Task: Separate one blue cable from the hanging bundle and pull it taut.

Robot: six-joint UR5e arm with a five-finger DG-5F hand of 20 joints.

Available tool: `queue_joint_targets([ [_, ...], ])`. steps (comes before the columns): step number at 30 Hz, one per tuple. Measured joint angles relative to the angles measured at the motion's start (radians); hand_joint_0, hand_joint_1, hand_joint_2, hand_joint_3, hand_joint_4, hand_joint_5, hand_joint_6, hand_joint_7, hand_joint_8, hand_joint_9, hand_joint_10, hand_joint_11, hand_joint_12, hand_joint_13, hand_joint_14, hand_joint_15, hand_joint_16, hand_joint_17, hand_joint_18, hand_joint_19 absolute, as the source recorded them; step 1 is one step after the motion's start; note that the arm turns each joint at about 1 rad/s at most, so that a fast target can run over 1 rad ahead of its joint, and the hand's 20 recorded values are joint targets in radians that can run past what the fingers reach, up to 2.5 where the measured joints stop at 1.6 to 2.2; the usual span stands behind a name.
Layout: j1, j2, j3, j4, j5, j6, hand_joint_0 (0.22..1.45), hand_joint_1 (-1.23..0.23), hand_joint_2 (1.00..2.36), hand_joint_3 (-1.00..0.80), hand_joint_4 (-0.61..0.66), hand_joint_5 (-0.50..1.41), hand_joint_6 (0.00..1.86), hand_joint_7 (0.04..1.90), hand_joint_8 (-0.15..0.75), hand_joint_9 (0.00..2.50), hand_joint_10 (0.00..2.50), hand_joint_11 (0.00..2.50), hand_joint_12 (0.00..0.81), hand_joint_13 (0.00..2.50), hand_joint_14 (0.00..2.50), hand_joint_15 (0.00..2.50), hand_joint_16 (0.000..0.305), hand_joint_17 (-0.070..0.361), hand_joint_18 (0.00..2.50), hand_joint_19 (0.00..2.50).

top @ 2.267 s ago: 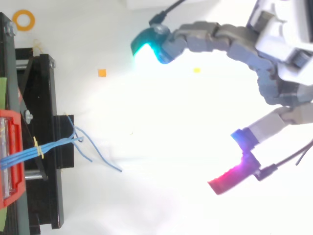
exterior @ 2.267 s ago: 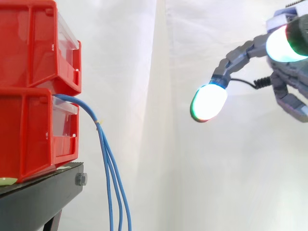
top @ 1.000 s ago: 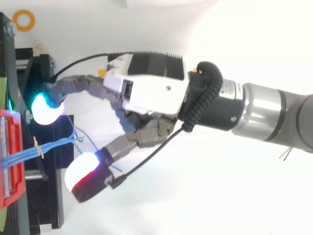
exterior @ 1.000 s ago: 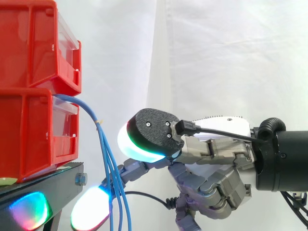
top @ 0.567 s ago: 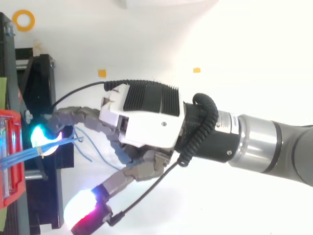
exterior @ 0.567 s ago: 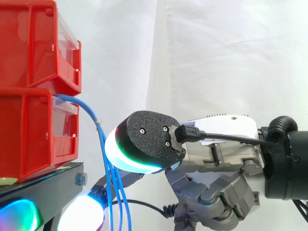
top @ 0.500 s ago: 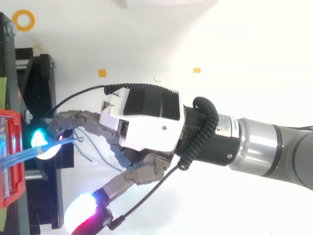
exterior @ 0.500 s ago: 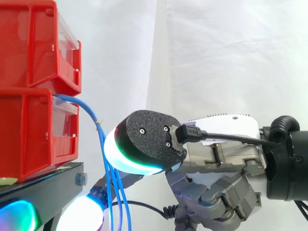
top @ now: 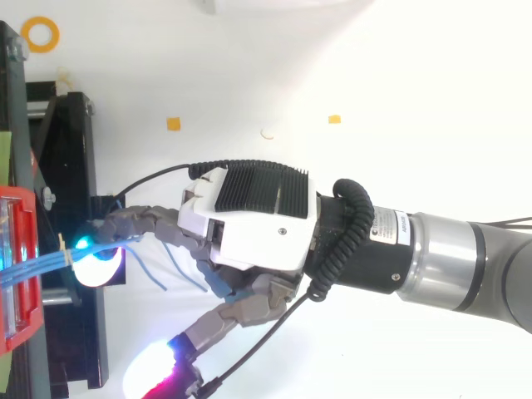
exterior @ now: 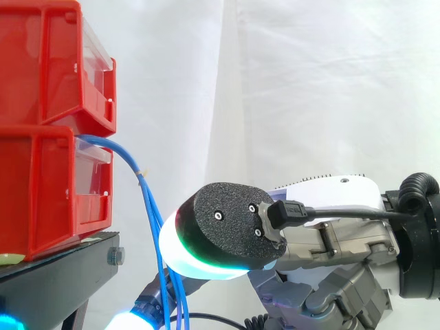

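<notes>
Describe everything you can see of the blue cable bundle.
The blue cables are thin and smooth, and they look plastic-coated. They come out of the lower red bin, arch over its front edge and hang down slack. A small yellow tie binds them at the bend. Below it the strands spread apart, with loose ends curling free. One finger of the hand reaches in among the strands low down.

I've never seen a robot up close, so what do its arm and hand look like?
The arm is a smooth silver-grey tube with a black collar. The hand has a white casing with a black ribbed top. Its fingers are chains of grey links tipped with thick pads, grainy black behind, glowing white with green edges.
</notes>
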Motion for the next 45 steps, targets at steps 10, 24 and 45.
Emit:
queue_joint_targets([
  [10, -0.008, 0.000, 0.027, -0.076, -0.032, 0.016, 0.35, -0.76, 1.00, -0.50, 0.35, -0.16, 0.50, 0.74, 0.282, 2.17, 1.29, 1.32, 0.420, 2.08, 0.66, 1.42, 0.087, 0.196, 1.83, 0.66],
  [24, -0.031, 0.034, 0.031, -0.191, -0.179, 0.182, 0.35, -0.76, 1.00, -0.50, 0.36, -0.16, 0.50, 0.74, 0.280, 2.16, 1.31, 1.31, 0.418, 2.07, 0.66, 1.42, 0.087, 0.196, 1.81, 0.68],
  [45, -0.059, 0.048, 0.031, -0.198, -0.176, 0.168, 0.36, -0.76, 1.00, -0.50, 0.35, -0.17, 0.50, 0.73, 0.275, 2.15, 1.28, 1.31, 0.416, 2.06, 0.65, 1.42, 0.087, 0.195, 1.78, 0.68],
])
